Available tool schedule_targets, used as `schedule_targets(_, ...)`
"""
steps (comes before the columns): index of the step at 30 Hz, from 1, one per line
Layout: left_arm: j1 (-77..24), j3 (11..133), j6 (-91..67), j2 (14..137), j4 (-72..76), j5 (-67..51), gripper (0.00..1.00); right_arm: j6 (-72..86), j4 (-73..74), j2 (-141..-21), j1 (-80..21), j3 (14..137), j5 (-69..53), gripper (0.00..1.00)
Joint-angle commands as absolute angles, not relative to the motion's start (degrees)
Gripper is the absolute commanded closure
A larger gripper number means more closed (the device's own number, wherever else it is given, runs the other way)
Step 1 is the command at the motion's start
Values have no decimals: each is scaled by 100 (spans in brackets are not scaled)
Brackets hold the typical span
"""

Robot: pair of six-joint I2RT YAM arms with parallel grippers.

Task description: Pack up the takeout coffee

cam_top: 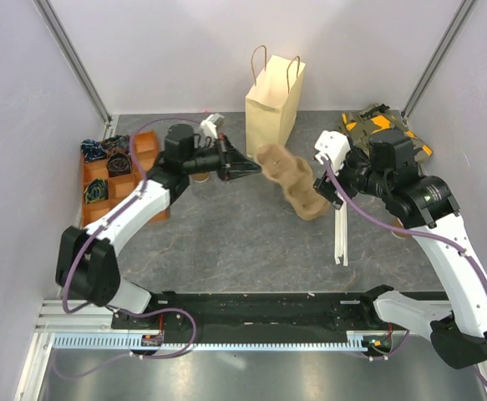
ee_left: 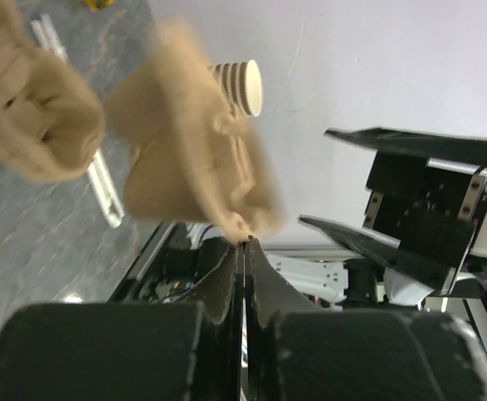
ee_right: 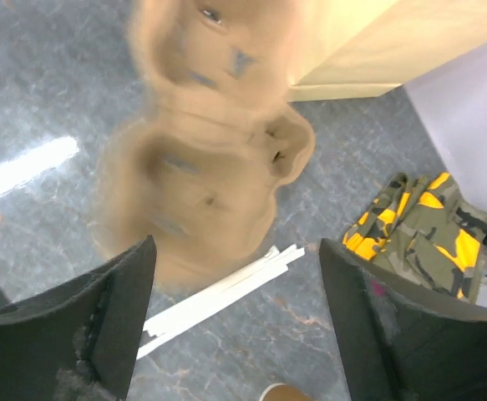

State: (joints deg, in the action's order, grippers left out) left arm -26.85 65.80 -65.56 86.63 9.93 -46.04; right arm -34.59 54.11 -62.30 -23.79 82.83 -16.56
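Two robot arms over a grey tabletop (cam_top: 226, 251). The left gripper (ee_left: 245, 242) has its fingers pressed together, pinching only the thin rim of a brown pulp cup carrier (cam_top: 293, 184). The carrier hangs in the air just beyond those fingers, its far end sagging away from them. A tan paper bag (cam_top: 272, 104) stands upright behind the carrier. The right gripper (ee_right: 235, 246) has its fingers spread wide and grips nothing, with the blurred carrier just ahead of them.

The takeout coffee can be seen beyond the carrier in the left wrist view. A brown sliver (ee_right: 278, 391) below the right fingers may be it.

The pinch looks slight, so the carrier probably wants slow, level handling. It should likely sit flat, wells up, before any cup goes in. The right fingers likely need to draw clear without brushing the carrier.
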Motion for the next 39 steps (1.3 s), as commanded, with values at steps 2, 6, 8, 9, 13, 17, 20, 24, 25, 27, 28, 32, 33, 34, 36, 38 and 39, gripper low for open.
schedule_targets(2,-1812,5952,-5731,7683,35,-5106,98,-2672,4756,-6292,-2373,7832,-1328,3)
schedule_targets(6,-1284,5547,-5669,7041,-167,-5168,98,-2496,4501,-6881,-2382,7533,-1283,2)
schedule_targets(8,-1055,5328,-5678,6699,-176,-5168,98,-2365,4071,-7083,-2391,7410,-1310,2)
schedule_targets(9,-924,5274,-5669,6584,-176,-5168,98,-2321,3956,-7171,-2425,7348,-1275,2)
schedule_targets(13,-607,5150,-5537,6118,-167,-5247,98,-2119,3684,-7881,-2697,7269,-722,5)
schedule_targets(17,-273,5072,-5484,5810,-176,-5256,98,-1925,3235,-8270,-3005,7023,-124,8)
schedule_targets(20,-18,4975,-5651,5740,-53,-5282,98,-1723,2998,-8630,-3260,6935,394,10)
schedule_targets(24,447,5001,-5801,5739,141,-5309,98,-1617,2708,-9122,-3384,6707,931,11)
schedule_targets(25,492,5010,-5853,5765,193,-5309,98,-1635,2533,-9184,-3392,6663,1175,11)
schedule_targets(27,597,5027,-5906,5809,237,-5317,98,-1661,2296,-9385,-3393,6566,1571,15)
schedule_targets(28,632,5027,-5976,5836,290,-5326,98,-1670,2207,-9448,-3384,6548,1686,16)
schedule_targets(32,756,5010,-6064,5924,395,-5309,98,-1582,1917,-9703,-3375,6504,2170,17)
schedule_targets(33,756,5027,-6056,5933,396,-5309,98,-1591,1812,-9747,-3358,6487,2240,18)
schedule_targets(34,773,5045,-6047,5976,404,-5317,98,-1608,1741,-9764,-3340,6460,2398,19)
schedule_targets(36,791,5071,-6021,6011,404,-5326,98,-1696,1627,-9843,-3235,6451,2496,23)
schedule_targets(38,809,5080,-6003,6047,413,-5335,98,-1792,1591,-9975,-3095,6530,2479,27)
schedule_targets(39,817,5080,-6003,6064,413,-5352,98,-1819,1573,-10028,-2911,6582,2452,29)
